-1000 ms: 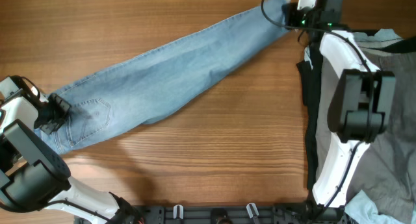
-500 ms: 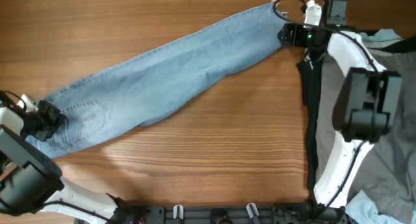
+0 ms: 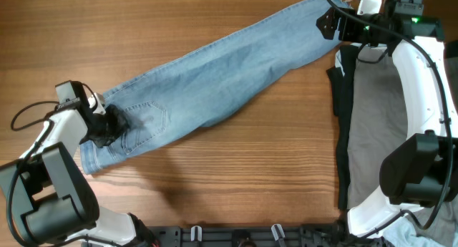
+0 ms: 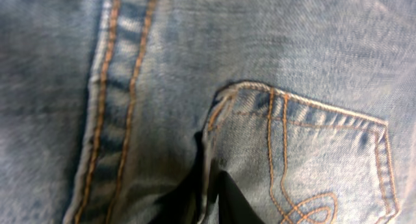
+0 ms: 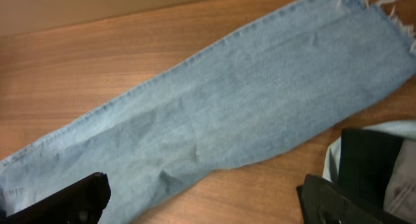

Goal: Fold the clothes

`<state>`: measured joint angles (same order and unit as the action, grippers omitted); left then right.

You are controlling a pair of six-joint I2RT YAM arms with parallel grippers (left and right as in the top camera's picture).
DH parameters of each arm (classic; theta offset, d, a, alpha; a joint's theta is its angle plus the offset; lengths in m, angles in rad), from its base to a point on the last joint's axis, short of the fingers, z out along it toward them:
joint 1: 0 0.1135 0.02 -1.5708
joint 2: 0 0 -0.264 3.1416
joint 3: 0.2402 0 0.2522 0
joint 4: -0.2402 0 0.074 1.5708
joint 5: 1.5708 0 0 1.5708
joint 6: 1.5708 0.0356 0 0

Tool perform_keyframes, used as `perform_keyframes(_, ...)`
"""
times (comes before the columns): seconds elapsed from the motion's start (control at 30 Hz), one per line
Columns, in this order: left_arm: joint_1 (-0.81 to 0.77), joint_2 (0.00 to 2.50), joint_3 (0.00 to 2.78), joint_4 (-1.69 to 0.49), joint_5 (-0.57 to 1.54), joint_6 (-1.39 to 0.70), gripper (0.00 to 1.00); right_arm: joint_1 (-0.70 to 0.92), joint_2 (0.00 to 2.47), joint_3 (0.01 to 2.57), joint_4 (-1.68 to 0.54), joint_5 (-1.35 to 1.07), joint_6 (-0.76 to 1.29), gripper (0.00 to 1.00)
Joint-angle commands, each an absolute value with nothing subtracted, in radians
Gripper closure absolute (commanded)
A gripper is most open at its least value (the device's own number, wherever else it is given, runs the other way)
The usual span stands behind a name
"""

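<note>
Wooden counter (image 3: 215, 175) carries outstretched jeans (image 3: 215, 68), left claw (image 4: 211, 201) pinching denim beside a back pocket (image 4: 312, 159), right claw (image 5: 203, 197) spread wide.

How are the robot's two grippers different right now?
The left gripper is shut, pinching the jeans beside a back pocket; the right gripper is wide open, holding nothing. The left gripper is at the waist end; the right gripper is by the frayed hem. Both have dark fingers.
</note>
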<state>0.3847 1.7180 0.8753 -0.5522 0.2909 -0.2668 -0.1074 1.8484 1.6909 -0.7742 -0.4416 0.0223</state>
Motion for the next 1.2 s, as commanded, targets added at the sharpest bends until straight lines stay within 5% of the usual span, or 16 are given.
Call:
perform_keyframes(0.0,0.481,1.796,0.820,-0.338,-0.002,-0.355,0.87,-0.103,1.859,1.692,-0.779,-0.458,0.030,0.00)
perform_keyframes(0.1,0.563,1.795,0.896,-0.154,0.122,-0.292,0.83,-0.098,1.859,1.692,-0.780,-0.458,0.030,0.00)
perform_keyframes(0.27,0.550,1.753,1.266,-0.664,0.358,-0.158,0.67,-0.094,1.859,1.692,-0.787,-0.458,0.030,0.00)
perform_keyframes(0.37,0.482,1.737,1.279,-0.897,0.384,-0.157,0.75,-0.094,1.859,1.692,-0.814,-0.457,0.029,0.00)
perform_keyframes(0.5,0.392,1.759,0.997,-0.704,0.375,-0.302,0.96,-0.094,1.859,1.688,-0.829,-0.458,0.029,0.00)
perform_keyframes(0.67,0.480,1.768,0.832,-0.502,-0.027,-0.533,0.96,-0.094,1.859,1.687,-0.839,-0.458,0.028,0.00)
perform_keyframes(0.83,0.653,1.768,0.864,-0.159,0.015,-0.445,0.96,-0.037,1.861,1.680,-0.876,-0.454,-0.070,0.00)
perform_keyframes(0.97,0.666,1.768,1.079,-0.336,0.036,-0.335,0.95,0.080,1.879,1.544,-0.739,-0.233,-0.073,0.07)
perform_keyframes(1.13,0.651,1.767,1.193,-0.604,0.358,-0.229,0.87,0.050,2.029,1.469,-0.486,-0.132,-0.071,0.08)
perform_keyframes(1.17,0.636,1.767,1.193,-0.638,0.358,-0.173,0.86,0.030,2.066,1.470,-0.468,-0.167,-0.072,0.17)
